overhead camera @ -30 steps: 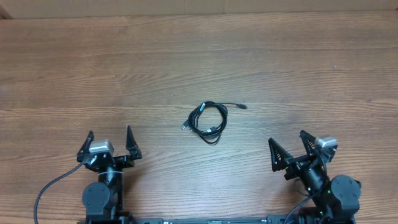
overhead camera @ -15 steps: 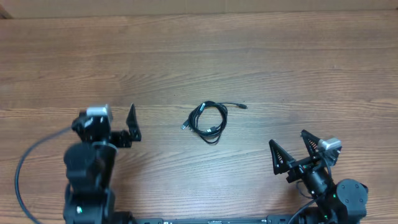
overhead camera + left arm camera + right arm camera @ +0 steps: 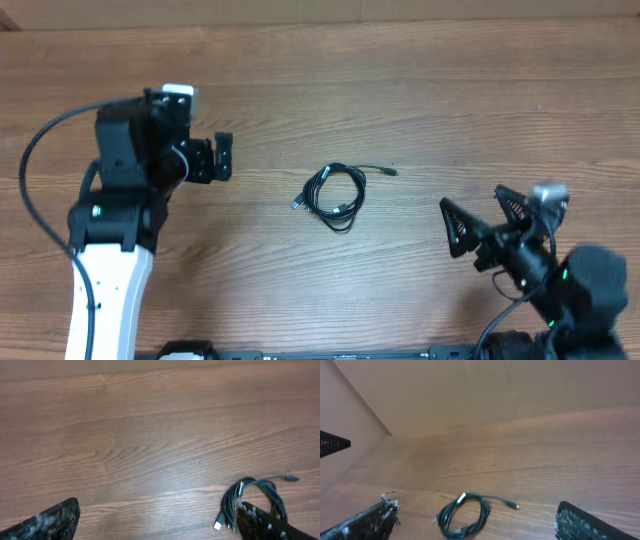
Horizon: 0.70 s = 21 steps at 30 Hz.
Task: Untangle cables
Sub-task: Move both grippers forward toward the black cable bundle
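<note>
Your left gripper (image 3: 224,157) is now farther out, left of the cables (image 3: 335,190) coiled mid-table, likely so it can reach them. It and your right gripper (image 3: 472,200) are spread wide, holding nothing.

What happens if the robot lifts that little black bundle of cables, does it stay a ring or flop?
The cables are thin and loosely coiled, so they would probably sag and dangle. One plug end sticks out, so the ring may unwind. It looks light and would likely slide on the table if pushed.
</note>
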Motion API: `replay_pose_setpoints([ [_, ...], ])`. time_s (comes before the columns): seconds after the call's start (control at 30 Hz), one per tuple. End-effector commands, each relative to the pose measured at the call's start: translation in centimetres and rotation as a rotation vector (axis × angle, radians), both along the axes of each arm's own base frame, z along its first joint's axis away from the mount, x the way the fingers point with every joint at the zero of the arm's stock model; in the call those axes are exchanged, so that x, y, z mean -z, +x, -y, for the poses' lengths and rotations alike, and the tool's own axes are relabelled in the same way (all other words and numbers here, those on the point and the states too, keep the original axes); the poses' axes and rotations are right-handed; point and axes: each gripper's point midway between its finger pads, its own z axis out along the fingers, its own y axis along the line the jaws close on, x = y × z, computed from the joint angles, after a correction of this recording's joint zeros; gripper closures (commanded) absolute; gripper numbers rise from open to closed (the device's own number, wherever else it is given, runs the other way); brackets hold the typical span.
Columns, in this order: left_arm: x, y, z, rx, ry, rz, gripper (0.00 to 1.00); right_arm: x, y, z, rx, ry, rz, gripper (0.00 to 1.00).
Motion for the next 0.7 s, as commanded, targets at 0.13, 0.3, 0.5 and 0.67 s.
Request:
replay_pose_setpoints([
  [0.13,1.2,0.5,4.9,0.116,-0.024,-0.148,0.01,-2.7,3.1,-0.6,-0.052,-0.059,-0.204,0.00],
  [0.3,2.8,-0.1,9.7,0.173,-0.162,-0.282,0.00,-2.5,6.2,-0.8,-0.058,-0.061,-0.355,0.00],
  [0.5,1.8,-3.8,18.7,0.503,-0.513,-0.443,0.00,0.7,8.6,-2.7,-0.129,0.055,-0.529,0.00],
  [0.67,2.3,-2.4,19.6,0.450,-0.584,-0.476,0.22,2.2,9.1,-3.3,-0.152,0.083,-0.595,0.00],
])
